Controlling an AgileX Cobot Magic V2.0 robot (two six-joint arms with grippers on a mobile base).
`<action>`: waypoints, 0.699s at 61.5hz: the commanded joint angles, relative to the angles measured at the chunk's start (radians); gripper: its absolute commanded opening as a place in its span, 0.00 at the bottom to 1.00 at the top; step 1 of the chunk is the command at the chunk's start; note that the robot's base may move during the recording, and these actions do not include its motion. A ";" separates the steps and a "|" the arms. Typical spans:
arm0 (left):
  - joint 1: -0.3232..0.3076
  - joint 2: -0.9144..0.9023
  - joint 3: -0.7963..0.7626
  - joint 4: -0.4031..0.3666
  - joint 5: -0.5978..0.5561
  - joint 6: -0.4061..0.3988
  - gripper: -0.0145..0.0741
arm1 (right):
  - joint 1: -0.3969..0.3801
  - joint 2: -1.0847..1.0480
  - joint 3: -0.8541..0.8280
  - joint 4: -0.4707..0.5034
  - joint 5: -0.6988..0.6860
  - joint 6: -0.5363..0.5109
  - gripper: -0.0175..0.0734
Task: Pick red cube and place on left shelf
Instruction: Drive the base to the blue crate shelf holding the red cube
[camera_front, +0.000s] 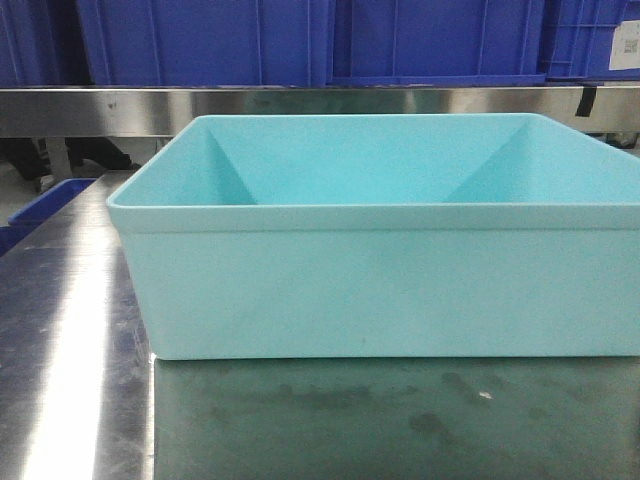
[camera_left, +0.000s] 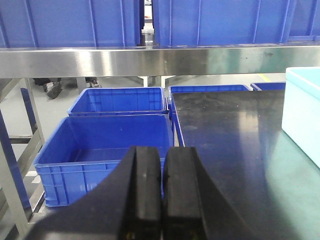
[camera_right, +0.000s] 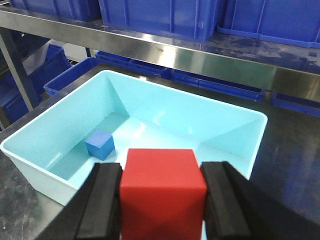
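The red cube (camera_right: 161, 175) is clamped between the two fingers of the right claw (camera_right: 163, 202), one finger on each side face. It is held up over the near side of the teal tub (camera_right: 30, 150), clear of its floor. A small blue cube (camera_right: 100, 145) lies inside the tub near the left wall. The left claw (camera_left: 162, 195) is closed w/ its fingers pressed together and nothing between them. It is pointed past the left edge of the counter (camera_left: 225, 135), beside which blue crates (camera_left: 105, 145) are seen lower down.

The pick appears done, so the step in hand is judged to be the carry to the steel shelf (camera_left: 150, 61) above the back edge of the counter. The cube should be raised enough to clear the shelf lip before it is moved left & back. Blue bins (camera_right: 160, 17) are stacked on the shelf (free space at its left end can't be confirmed from these views), so a bare spot should be found first. The cube should be set down flat, well in from the lip, before the fingers are opened.
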 joint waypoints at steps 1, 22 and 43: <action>0.003 -0.016 0.023 -0.005 -0.086 -0.001 0.28 | 0.000 0.001 -0.026 -0.015 -0.075 -0.013 0.42; 0.003 -0.016 0.023 -0.005 -0.086 -0.001 0.28 | 0.000 0.001 -0.026 -0.015 -0.075 -0.013 0.42; 0.003 -0.016 0.023 -0.005 -0.086 -0.001 0.28 | 0.000 0.001 -0.026 -0.015 -0.075 -0.013 0.42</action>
